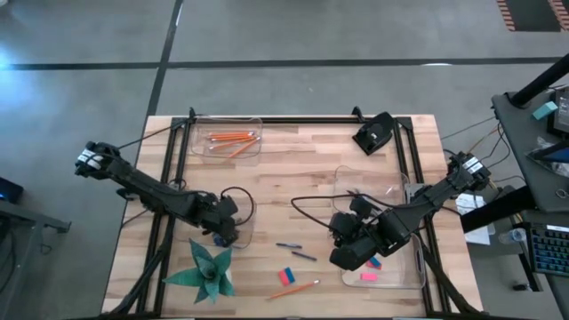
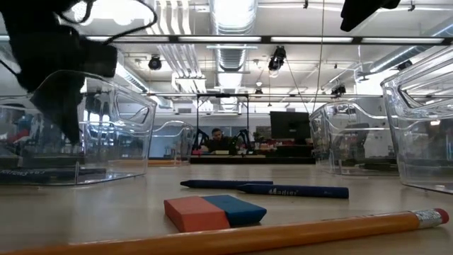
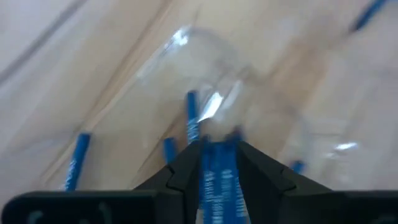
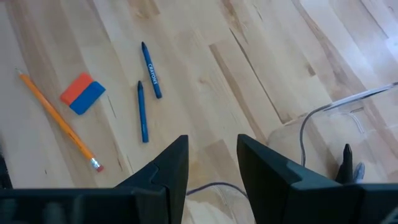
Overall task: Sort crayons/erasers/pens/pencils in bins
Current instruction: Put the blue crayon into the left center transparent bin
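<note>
High view: left tool (image 1: pixel 224 233) is placed over a clear bin (image 1: pixel 233 213) on the surface (image 1: pixel 302 178); right tool (image 1: pixel 347 253) lies nearer two loose crayons (image 1: pixel 295 250).
Left wrist view: a blue crayon (image 3: pixel 217 177) is seen between the tool's fingers, tip toward the bin; whether pinched, cannot tell.
Right wrist view: right tool is spread, empty; crayons, eraser (image 4: pixel 82 94) and pencil (image 4: pixel 59 121) lie ahead, unobstructed.

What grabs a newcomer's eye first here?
The green plant at the table's near-left corner, next to the left gripper over a clear bin. Then the orange pencils in the far-left bin.
</note>
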Motion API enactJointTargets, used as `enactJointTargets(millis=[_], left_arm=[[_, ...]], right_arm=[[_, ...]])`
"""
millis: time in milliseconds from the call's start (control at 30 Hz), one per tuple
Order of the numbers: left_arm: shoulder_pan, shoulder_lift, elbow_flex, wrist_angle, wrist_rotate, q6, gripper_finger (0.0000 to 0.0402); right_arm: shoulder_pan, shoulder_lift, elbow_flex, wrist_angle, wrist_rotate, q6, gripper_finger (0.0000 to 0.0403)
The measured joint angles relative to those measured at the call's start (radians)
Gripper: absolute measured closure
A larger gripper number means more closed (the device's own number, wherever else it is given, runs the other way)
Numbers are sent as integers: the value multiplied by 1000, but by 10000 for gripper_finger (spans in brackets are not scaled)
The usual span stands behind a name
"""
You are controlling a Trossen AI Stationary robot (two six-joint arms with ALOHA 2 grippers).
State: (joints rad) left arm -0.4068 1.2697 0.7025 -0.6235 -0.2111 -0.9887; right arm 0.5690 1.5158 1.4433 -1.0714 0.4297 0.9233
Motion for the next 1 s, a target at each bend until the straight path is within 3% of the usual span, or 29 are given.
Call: enactJointTargets(millis=[233, 433, 667, 867, 1000], left_arm=[[-6, -72, 114, 107, -65, 119, 316], [-7, -42, 237, 380, -143, 430, 316], [-7, 142, 331, 567, -163, 716, 316], [-7, 316, 392, 561, -161, 789, 316], [-6, 391, 407, 561, -135, 755, 316]], right_arm=[[0, 0, 0, -1, 0, -51, 275], [0, 0, 0, -6, -2, -134, 275], [0, 0, 0, -24, -3, -203, 275], [0, 0, 0, -26, -11, -230, 275], [0, 0, 0, -43, -12, -231, 275]])
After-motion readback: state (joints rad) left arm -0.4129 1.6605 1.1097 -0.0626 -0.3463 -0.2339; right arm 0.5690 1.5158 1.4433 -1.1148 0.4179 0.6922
